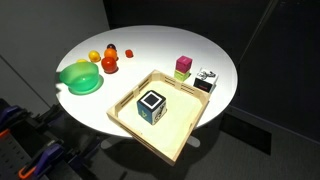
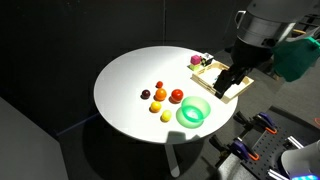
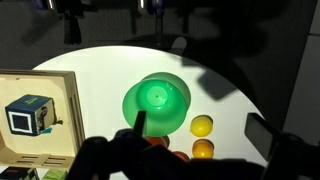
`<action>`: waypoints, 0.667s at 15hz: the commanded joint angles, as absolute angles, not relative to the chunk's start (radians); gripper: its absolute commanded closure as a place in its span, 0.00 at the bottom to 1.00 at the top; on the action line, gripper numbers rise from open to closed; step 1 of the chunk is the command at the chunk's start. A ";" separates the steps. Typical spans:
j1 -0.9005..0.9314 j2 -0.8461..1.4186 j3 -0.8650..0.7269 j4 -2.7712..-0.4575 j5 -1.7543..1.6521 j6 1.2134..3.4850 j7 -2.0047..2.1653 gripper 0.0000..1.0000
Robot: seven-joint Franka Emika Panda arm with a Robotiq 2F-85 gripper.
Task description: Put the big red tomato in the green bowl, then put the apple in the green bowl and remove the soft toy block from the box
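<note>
In both exterior views we overlook the whole table [image 1: 160, 45] from different edges; the wrist view closely overlooks the green bowl [image 3: 157, 103].

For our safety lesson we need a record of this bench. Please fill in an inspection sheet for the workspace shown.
Surface: round white table, lit.
Job's things: big red tomato and apple on the table beside the green bowl, which is empty; soft toy block inside the box.
Clutter: small red fruits; pink-and-green block and black-and-white block outside the box.
Hand: looks open, holding nothing.
Cables: nothing seen.
Surroundings: dark floor.
</note>
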State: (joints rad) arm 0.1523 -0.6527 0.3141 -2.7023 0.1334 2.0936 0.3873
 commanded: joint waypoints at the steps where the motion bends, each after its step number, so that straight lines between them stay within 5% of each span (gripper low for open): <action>1: 0.143 -0.610 0.263 -2.650 0.136 2.085 0.359 0.00; 10: 0.101 -0.440 0.159 -2.495 0.136 2.106 0.279 0.00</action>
